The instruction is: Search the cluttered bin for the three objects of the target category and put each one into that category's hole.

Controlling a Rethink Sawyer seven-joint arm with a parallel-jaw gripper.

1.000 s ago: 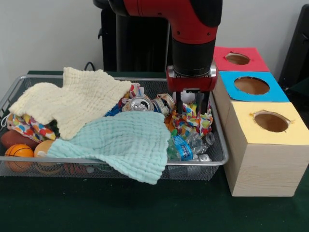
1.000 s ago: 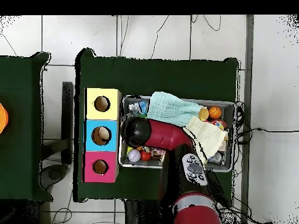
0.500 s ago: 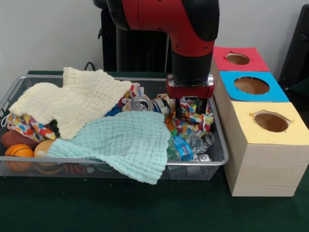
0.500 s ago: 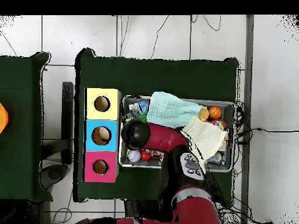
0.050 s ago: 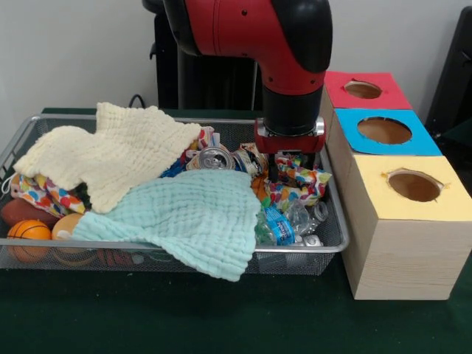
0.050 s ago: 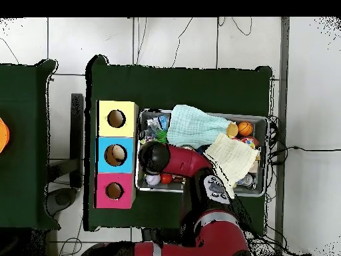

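A dark green worktop carries everything, and it stands on a pale tiled floor with thin cables trailing across the tiles. A second dark green surface sits well apart at one side of the overhead view, with an orange thing cut off at its edge. Between the two green surfaces stands a dark, narrow piece of equipment. Behind the worktop in the front view is a plain light wall, with a black cabinet against it.
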